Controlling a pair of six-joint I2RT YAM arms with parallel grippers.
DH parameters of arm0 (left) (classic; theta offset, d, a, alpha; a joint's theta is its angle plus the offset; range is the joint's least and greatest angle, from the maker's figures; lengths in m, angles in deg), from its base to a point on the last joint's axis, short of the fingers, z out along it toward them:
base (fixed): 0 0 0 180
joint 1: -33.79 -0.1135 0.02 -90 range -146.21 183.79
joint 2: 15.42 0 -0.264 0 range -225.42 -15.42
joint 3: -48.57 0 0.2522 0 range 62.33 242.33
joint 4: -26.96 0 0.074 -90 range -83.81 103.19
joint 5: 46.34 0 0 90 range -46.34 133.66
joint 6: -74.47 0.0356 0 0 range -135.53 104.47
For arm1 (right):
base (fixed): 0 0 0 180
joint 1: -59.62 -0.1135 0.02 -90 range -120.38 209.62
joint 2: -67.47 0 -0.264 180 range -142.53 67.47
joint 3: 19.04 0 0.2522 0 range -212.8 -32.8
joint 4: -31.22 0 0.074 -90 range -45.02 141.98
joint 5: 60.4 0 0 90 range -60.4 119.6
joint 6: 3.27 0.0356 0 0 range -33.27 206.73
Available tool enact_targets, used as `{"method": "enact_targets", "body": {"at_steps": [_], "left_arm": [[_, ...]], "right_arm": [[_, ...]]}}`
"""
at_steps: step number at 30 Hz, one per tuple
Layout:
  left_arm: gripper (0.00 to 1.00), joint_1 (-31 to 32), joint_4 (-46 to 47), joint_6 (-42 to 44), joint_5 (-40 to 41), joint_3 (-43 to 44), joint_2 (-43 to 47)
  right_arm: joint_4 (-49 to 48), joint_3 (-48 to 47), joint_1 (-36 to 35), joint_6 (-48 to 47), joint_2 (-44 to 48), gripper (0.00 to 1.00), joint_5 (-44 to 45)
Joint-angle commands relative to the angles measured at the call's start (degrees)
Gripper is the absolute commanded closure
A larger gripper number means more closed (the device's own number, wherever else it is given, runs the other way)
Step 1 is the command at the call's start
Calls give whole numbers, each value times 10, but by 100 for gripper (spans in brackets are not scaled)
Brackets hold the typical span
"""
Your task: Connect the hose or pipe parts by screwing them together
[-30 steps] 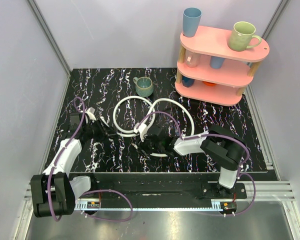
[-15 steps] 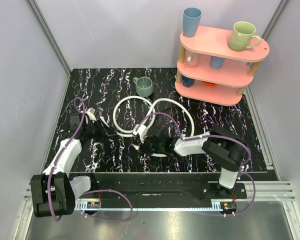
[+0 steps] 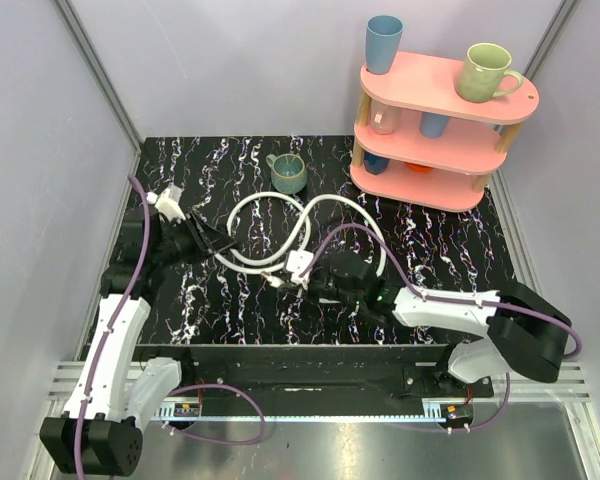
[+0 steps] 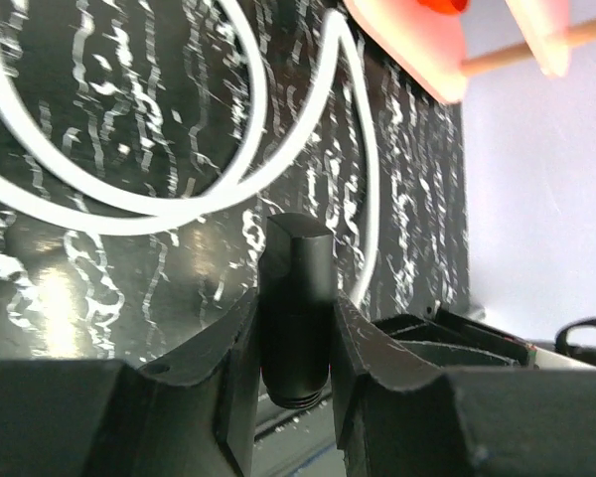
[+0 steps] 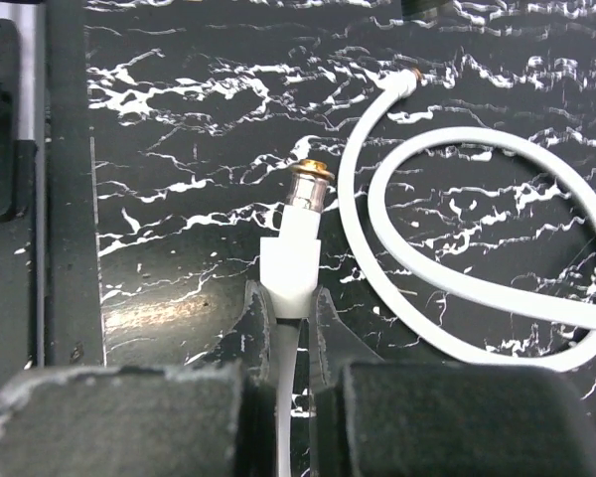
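Your right gripper [image 5: 290, 303] is clamped shut on the brass-tipped hose end [image 5: 308, 187], just in front of the teal mug [image 3: 288, 174]. Your left gripper [image 4: 296, 323] is pinched tight on the black fitting [image 4: 298, 298], off to the mug's left. I'd line both ends up dead straight before twisting, or the threads will probably cross and the white hoses [image 3: 265, 198] will kink

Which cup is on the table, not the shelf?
The teal mug, standing alone on the black table; every other cup sits on the pink shelf.
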Motion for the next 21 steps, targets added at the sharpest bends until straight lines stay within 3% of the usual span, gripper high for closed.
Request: {"method": "enact_targets", "body": {"at_steps": [1,6,21], "left_arm": [[100,24,31,-35,-100,7,5],[100,53,48,-41,-174,0,19],[100,89,58,-22,-240,-29,26]], "right_arm": [[-92,37,-7,-52,54,100,-57],[-184,98,-7,-70,76,100,-85],[-224,102,-7,-84,97,100,-49]]}}
